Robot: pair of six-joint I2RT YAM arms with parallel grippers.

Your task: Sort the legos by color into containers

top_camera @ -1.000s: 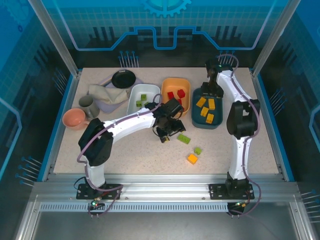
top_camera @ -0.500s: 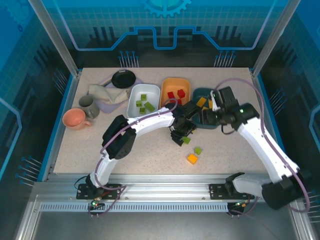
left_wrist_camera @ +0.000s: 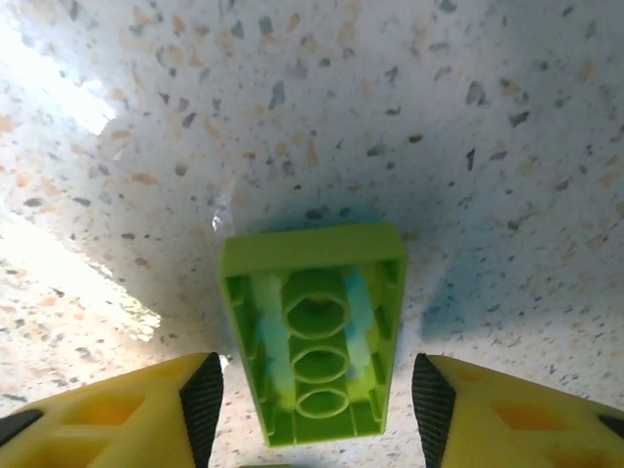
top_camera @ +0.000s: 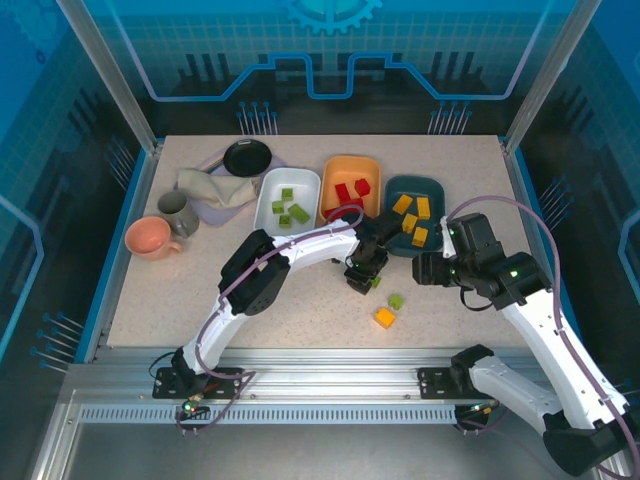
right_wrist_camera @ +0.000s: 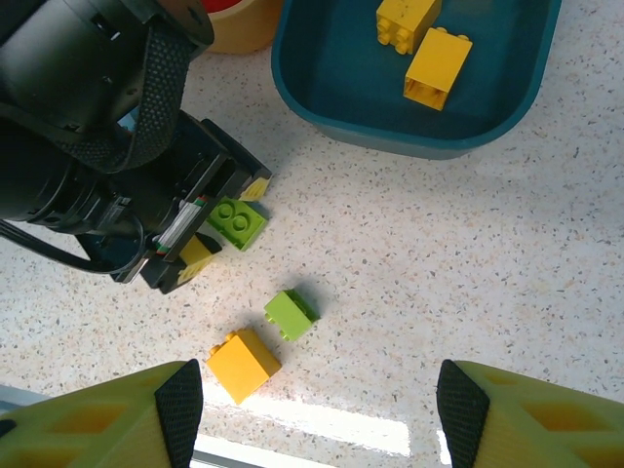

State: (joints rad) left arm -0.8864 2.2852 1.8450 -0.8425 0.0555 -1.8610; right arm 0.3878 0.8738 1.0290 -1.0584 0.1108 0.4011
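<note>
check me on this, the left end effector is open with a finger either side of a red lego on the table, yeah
Not quite. The left end effector is open with a finger either side of a lego on the table, but that lego is green, not red. The left wrist view shows it.

The stone-look tabletop (top_camera: pixel 300 310) is cream, speckled with grey, black and orange flecks. The white plastic tub (top_camera: pixel 266 200) holds lime-green studded bricks (top_camera: pixel 298 212), the orange plastic tub (top_camera: pixel 352 165) red bricks (top_camera: pixel 345 190), and the dark teal plastic tub (top_camera: pixel 415 181) yellow-orange bricks (top_camera: pixel 410 222); loose on the speckle lie a long lime-green brick (left_wrist_camera: pixel 314 331), a small green brick (top_camera: pixel 396 300) and a yellow-orange brick (top_camera: pixel 384 317). The left gripper (left_wrist_camera: pixel 314 390) has yellow fingers (left_wrist_camera: pixel 107 414) with black pads (left_wrist_camera: pixel 202 405), the round dish (top_camera: pixel 247 157) is black and the mug (top_camera: pixel 150 237) pink.
</note>
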